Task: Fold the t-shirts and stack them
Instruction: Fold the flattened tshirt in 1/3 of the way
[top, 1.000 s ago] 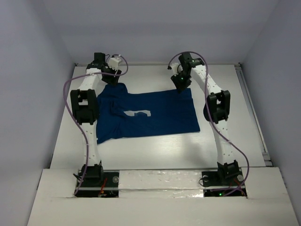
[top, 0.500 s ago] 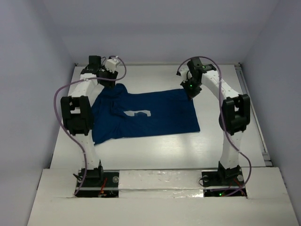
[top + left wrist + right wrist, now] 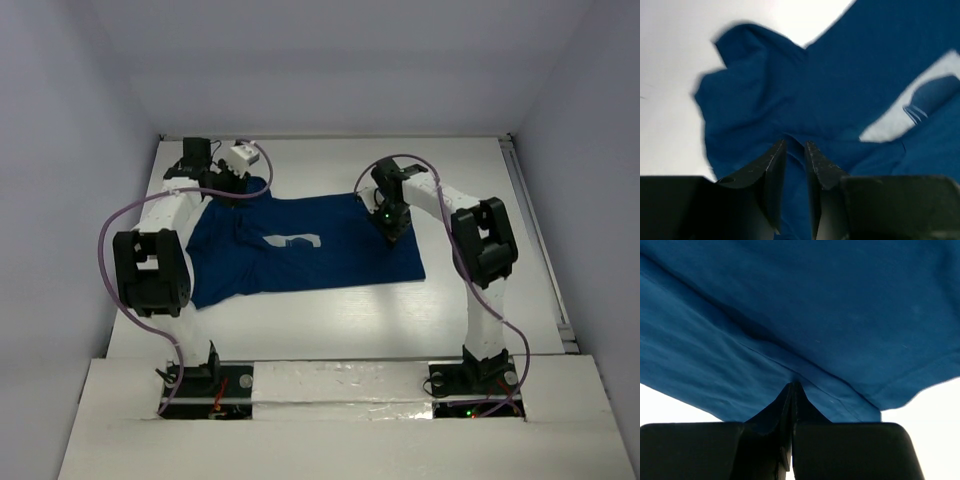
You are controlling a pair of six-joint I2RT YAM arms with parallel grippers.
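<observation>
A dark navy t-shirt with a small white chest graphic lies spread on the white table. My left gripper is down on its far left corner, by the sleeve. In the left wrist view its jaws stand close together with a raised fold of the blue cloth between them. My right gripper sits over the shirt's right part. In the right wrist view its jaws are shut on a hemmed edge of the shirt, which tents up at the tips.
Bare white table lies between the shirt and the arm bases. A rail runs along the table's right edge. Grey walls close in the far side and both flanks. Purple cables loop off both arms.
My right gripper shut on the shirt's far right edge and carried it toward the near side, over the shirt. My left gripper came down on the far left corner and narrowed its jaws.
</observation>
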